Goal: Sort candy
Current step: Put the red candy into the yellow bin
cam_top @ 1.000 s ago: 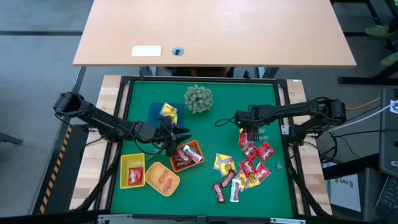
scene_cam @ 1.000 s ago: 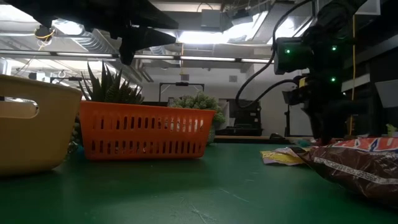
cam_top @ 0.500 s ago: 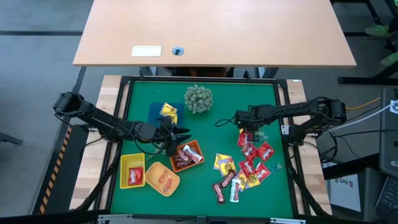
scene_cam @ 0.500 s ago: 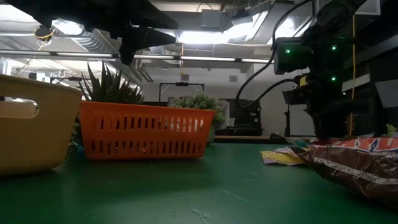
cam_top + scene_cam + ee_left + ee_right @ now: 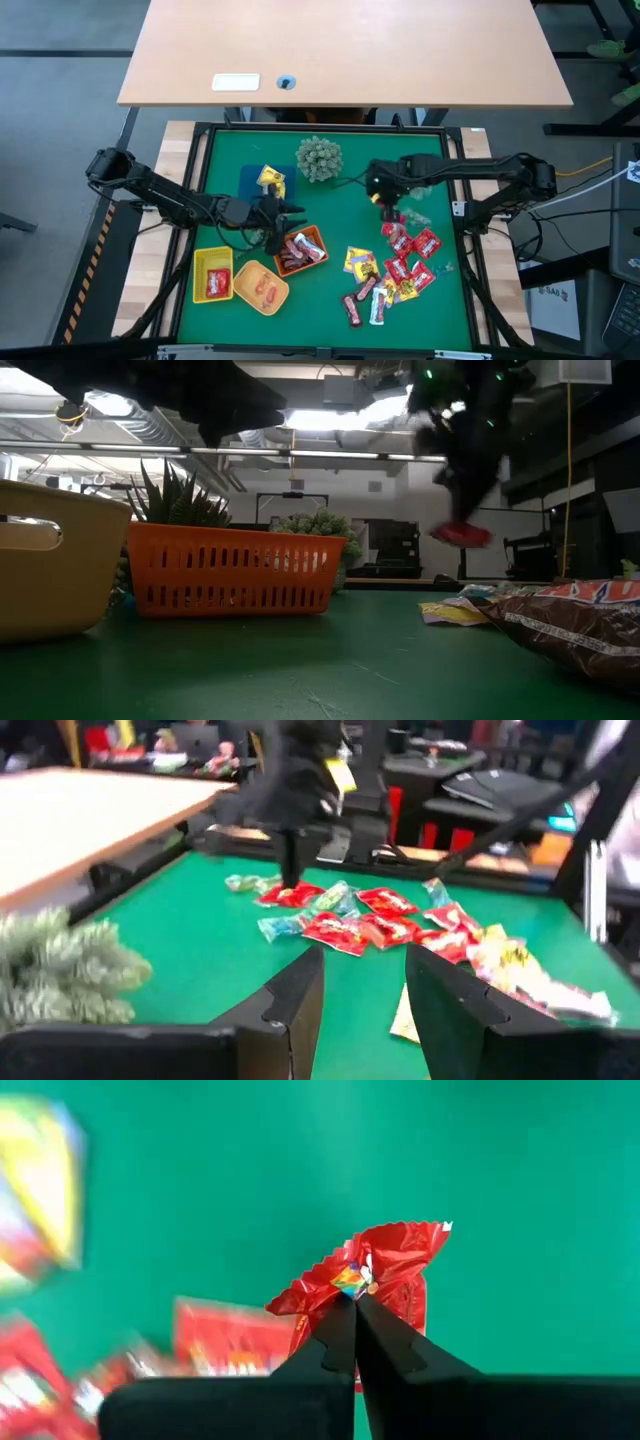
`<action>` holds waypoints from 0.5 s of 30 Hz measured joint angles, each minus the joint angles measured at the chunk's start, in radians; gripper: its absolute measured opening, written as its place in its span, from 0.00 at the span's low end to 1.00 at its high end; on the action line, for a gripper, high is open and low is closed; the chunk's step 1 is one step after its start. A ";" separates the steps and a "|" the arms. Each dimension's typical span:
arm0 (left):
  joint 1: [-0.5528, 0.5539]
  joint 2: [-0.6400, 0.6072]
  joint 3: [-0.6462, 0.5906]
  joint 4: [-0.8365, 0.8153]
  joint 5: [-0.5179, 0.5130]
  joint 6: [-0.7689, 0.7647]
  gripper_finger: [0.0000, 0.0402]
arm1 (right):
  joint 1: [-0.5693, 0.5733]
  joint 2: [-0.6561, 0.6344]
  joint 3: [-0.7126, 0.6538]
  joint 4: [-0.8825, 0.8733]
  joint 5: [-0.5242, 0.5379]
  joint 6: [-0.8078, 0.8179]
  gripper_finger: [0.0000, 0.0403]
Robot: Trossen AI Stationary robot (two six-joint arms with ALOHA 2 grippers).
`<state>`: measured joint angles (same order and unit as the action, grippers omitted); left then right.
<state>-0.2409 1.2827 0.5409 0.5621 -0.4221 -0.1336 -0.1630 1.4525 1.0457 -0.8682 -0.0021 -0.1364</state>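
Observation:
The candy lies in a heap on the right half of the green mat: red packets, yellow packets and dark bars. My right gripper hovers above the heap's far end, shut on one red packet, which also shows in the low view. My left gripper stands open over the orange basket with nothing between its fingers. A yellow packet rests flat on a blue pad. My right gripper pinches the red packet by a crimped edge at one end, only at the free ends of its two fingers. The fingers come from above, pointing steeply down. The packet hangs below them, lifted clear of the mat.
A yellow tray and an orange oval tray with red sweets stand at the near left. A spiky pale green plant ball sits at the far middle. Bare green mat lies between the basket and the heap.
My right gripper has taken hold of a red packet at the heap's far end and risen with it, drifting toward the table's left and far side. The packet is now lifted clear of the mat. The rest of the candy has stayed where it was.

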 joint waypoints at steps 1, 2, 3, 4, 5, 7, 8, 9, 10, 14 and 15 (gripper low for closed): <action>0.000 0.000 0.000 0.000 0.006 0.037 0.32 | 0.000 0.000 0.018 0.029 -0.028 0.000 0.01; 0.000 0.000 0.000 0.000 0.012 0.074 0.32 | 0.000 0.000 0.034 0.063 -0.060 0.000 0.01; 0.000 0.000 0.000 0.000 0.019 0.109 0.32 | 0.000 0.000 0.046 0.100 -0.092 0.000 0.01; 0.000 0.000 0.000 0.000 0.022 0.145 0.32 | 0.000 0.000 0.055 0.142 -0.125 0.001 0.01; 0.000 0.000 0.000 0.000 0.022 0.184 0.32 | 0.000 0.000 0.059 0.189 -0.159 0.000 0.00; 0.000 0.000 0.000 0.000 0.022 0.254 0.32 | 0.000 0.000 0.060 0.279 -0.233 0.000 0.00; 0.001 0.000 0.000 0.003 0.021 0.284 0.32 | 0.000 0.000 0.060 0.317 -0.274 0.001 0.01; 0.002 0.000 0.000 0.008 0.019 0.311 0.32 | 0.000 0.000 0.060 0.351 -0.309 0.000 0.01; 0.004 0.000 0.000 0.016 0.018 0.331 0.32 | 0.000 0.000 0.060 0.379 -0.338 0.001 0.01; 0.020 0.000 0.000 0.049 0.018 0.354 0.32 | 0.000 0.000 0.060 0.460 -0.409 0.001 0.00; 0.025 0.000 0.000 0.058 0.019 0.354 0.32 | 0.000 0.000 0.060 0.480 -0.424 0.000 0.00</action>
<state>-0.2156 1.2831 0.5407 0.6201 -0.4036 0.2207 -0.1630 1.4525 1.1057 -0.3879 -0.4265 -0.1359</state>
